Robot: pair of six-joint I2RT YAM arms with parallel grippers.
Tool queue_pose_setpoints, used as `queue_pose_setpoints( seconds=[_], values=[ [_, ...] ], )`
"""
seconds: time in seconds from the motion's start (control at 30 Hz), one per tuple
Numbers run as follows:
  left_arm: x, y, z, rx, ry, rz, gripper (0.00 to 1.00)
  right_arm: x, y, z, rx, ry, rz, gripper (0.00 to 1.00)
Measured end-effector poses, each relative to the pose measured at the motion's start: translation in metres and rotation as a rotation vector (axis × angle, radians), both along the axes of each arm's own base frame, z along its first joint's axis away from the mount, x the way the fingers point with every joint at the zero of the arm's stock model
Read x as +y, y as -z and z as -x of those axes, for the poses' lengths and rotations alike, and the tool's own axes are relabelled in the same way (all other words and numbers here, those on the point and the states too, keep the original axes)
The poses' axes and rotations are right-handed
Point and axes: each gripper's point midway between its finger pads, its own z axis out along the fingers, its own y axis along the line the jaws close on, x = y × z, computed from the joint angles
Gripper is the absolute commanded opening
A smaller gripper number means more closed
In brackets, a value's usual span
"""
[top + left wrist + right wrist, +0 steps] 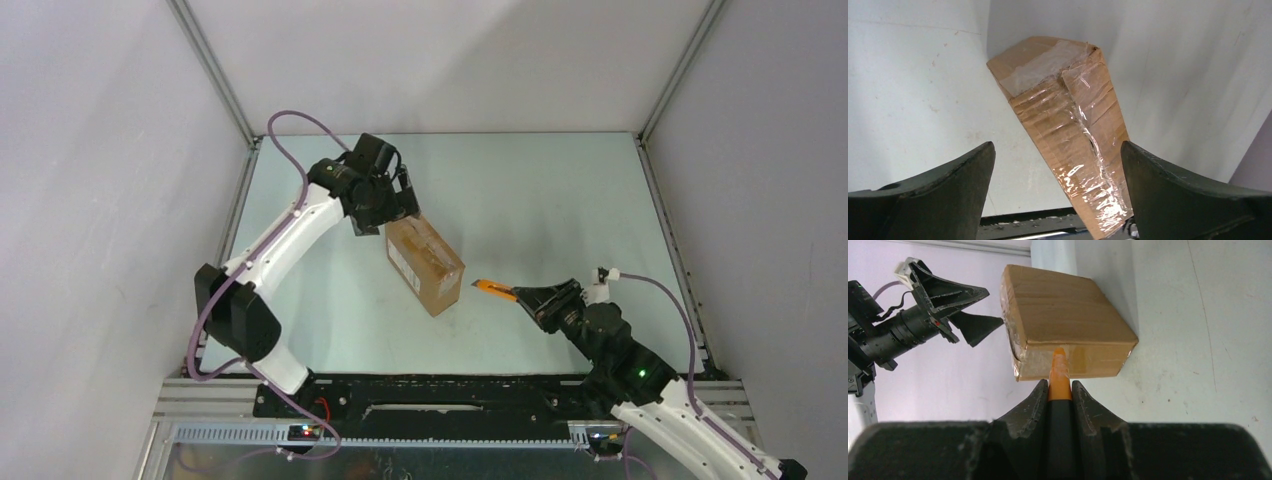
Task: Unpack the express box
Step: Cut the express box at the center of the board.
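The express box (425, 262) lies near the middle of the tabletop (560, 200), its long axis running from 11 o'clock to 5 o'clock in the top view. A white printed label (403, 262) sits on the side face turned toward 8 o'clock, and its writing is too small to read (no brand mark can be made out on any face). Clear tape (1083, 135), wrinkled and glossy, runs along the top seam and over the end faces. The left end effector (405, 200) is at the box's 11 o'clock end with its jaws spread wide. The left wrist view shows the box between them, with no firm contact to be seen. The right end effector (525, 296) is at the box's 4 o'clock corner, clamped on a slim orange-and-black utility knife (492, 290). The orange tip points at the taped near end and sits just beside it. Whether it touches cannot be told. The box edges look square and unopened. The box is well apart from the enclosure walls (100, 200), and broad tabletop shows toward 12 and 3 o'clock.
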Motion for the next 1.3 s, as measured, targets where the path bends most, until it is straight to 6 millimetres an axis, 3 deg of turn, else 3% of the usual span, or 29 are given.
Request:
queue_pose_setpoints(
  seconds=[0.1, 0.27, 0.43, 0.57, 0.8, 0.93, 1.03, 1.3],
  values=[
    [-0.004, 0.001, 0.001, 0.034, -0.035, 0.013, 0.88, 0.002, -0.001, -0.006, -0.006, 0.017, 0.001, 0.0],
    [-0.013, 0.008, 0.014, 0.095, -0.078, 0.013, 0.99, 0.006, -0.003, -0.012, -0.014, 0.02, 0.005, 0.0],
    [-0.025, 0.008, 0.029, 0.131, -0.098, -0.032, 1.0, 0.01, -0.01, -0.016, -0.051, 0.011, -0.001, 0.0],
    [-0.035, 0.002, 0.029, 0.128, -0.131, -0.07, 1.0, 0.015, -0.009, -0.017, -0.054, -0.009, 0.011, 0.0],
    [-0.028, 0.0, 0.026, 0.139, -0.195, -0.154, 1.0, 0.031, -0.007, -0.018, -0.054, -0.061, 0.018, 0.0],
    [-0.039, -0.011, 0.018, 0.129, -0.208, -0.15, 1.0, 0.041, -0.003, -0.015, -0.056, -0.099, 0.034, 0.0],
    [-0.042, -0.002, 0.023, 0.167, -0.218, -0.177, 1.0, 0.047, -0.001, -0.013, -0.059, -0.119, 0.045, 0.0],
    [-0.026, 0.025, 0.048, 0.297, -0.28, -0.275, 1.0, 0.051, 0.001, -0.011, -0.065, -0.135, 0.063, 0.0]
  ],
)
